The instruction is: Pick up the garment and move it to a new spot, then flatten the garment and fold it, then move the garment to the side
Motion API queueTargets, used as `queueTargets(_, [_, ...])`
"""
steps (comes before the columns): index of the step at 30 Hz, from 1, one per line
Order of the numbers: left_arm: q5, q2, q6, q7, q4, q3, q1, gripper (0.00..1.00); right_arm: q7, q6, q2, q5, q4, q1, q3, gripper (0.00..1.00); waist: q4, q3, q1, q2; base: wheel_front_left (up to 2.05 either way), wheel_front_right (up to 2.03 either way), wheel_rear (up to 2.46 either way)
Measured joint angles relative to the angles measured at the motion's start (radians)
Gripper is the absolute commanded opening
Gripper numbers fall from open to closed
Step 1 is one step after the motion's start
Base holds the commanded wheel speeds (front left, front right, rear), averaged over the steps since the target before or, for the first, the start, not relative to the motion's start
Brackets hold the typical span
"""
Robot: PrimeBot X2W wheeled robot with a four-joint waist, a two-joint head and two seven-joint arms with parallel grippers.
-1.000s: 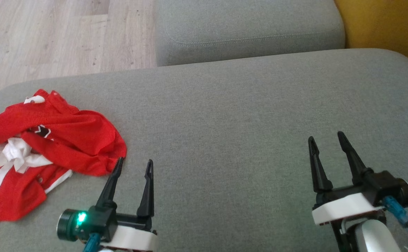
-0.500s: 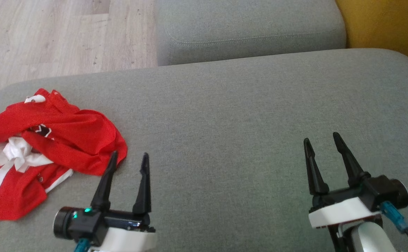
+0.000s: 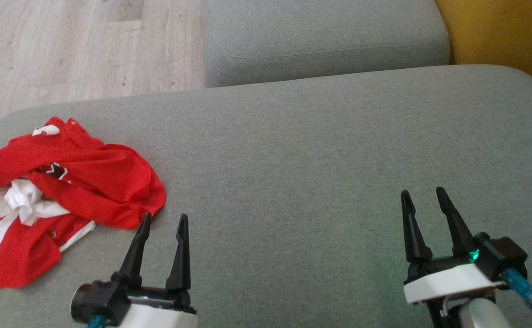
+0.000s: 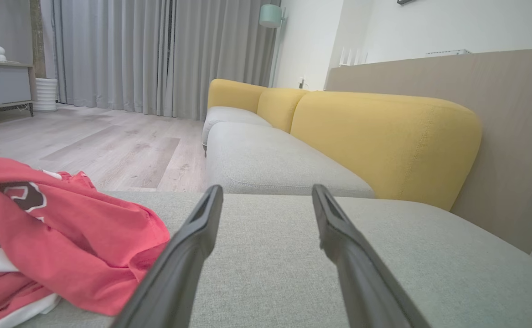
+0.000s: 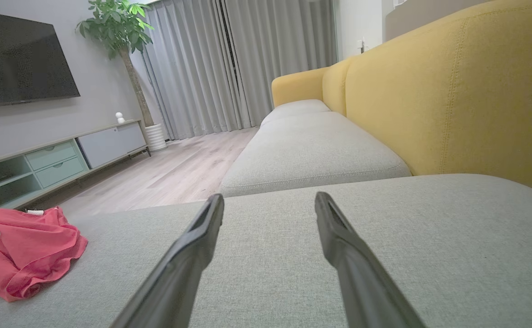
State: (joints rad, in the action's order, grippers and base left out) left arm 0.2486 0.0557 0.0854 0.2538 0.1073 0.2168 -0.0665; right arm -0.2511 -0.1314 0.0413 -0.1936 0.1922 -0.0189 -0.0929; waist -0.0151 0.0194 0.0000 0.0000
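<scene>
A crumpled red and white garment [image 3: 65,191] lies at the left end of the grey sofa seat [image 3: 302,159]. My left gripper [image 3: 164,217] stands open just to the right of its near edge, with nothing between the fingers. In the left wrist view the garment [image 4: 65,232] bulges beside the left finger [image 4: 188,246]. Far across the cushion, my right gripper [image 3: 423,193] is also open and empty. From the right wrist view the garment [image 5: 24,250] lies far to the left.
A second grey seat cushion [image 3: 325,38] adjoins the far side, with a yellow backrest [image 3: 503,32] at the right. Wooden floor [image 3: 74,45] lies beyond the seat's far left edge. A TV cabinet [image 5: 56,159] and curtains [image 5: 238,64] stand across the room.
Both grippers have drawn back toward the lower edge of the head view. The left one's fingers still stand wide open in that view. The garment has not moved.
</scene>
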Motion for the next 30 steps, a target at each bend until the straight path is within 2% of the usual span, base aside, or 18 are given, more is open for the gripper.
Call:
queueTargets(15, [0.024, -0.001, -0.007, 0.000, 0.002, 0.002, 0.000, 1.00, 0.000, 0.000, 0.000, -0.011, 0.005, 0.000, -0.009, 1.00, 0.032, 0.002, 0.0000, 0.0000, 0.00, 0.00, 0.00])
queueTargets(30, [0.016, -0.002, -0.015, 0.000, 0.015, -0.054, -0.004, 1.00, 0.000, 0.000, 0.000, -0.044, 0.010, -0.016, -0.085, 1.00, 0.197, 0.022, 0.0000, 0.0000, 0.00, 0.00, 0.00])
